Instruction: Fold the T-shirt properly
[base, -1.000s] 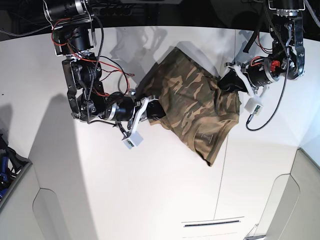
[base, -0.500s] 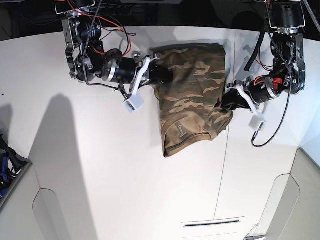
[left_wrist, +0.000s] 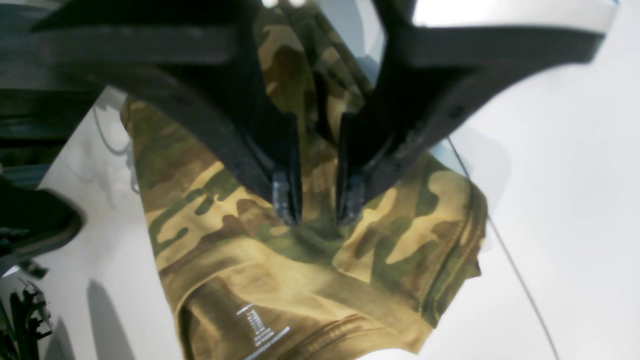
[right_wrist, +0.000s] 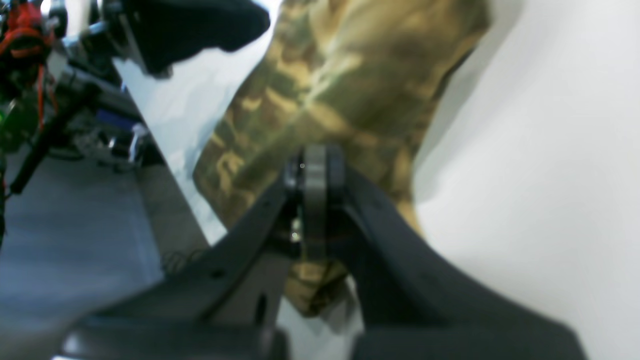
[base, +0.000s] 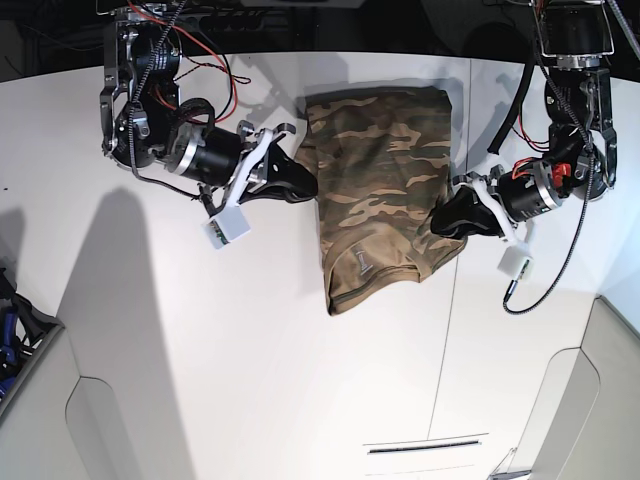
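Since half a second ago, the right gripper (base: 308, 187) has drawn back toward the base view's left and now hangs high near the left edge of the T-shirt (base: 385, 190), where before it reached over the cloth; the left gripper (base: 440, 222) has shifted slightly lower along the shirt's right edge, and the shirt itself lies almost as it did. The T-shirt rests on the white table (base: 250, 360) as a folded, roughly rectangular camouflage bundle, its far edge near the table's back edge and its near end, with a small pale printed label (base: 360, 262) showing, angled toward the lower left. A loose flap spreads out at the lower right corner, under the left gripper. In the left wrist view the left gripper (left_wrist: 317, 205) has its two dark fingers (left_wrist: 286, 197) a narrow gap apart, tips well above the camouflage fabric (left_wrist: 300, 250); they pinch no fold of it. In the right wrist view the right gripper (right_wrist: 315, 172) has its jaws pressed fully together, tips meeting high above the shirt (right_wrist: 345, 90); no cloth is visibly caught between them, though the picture is blurred there.
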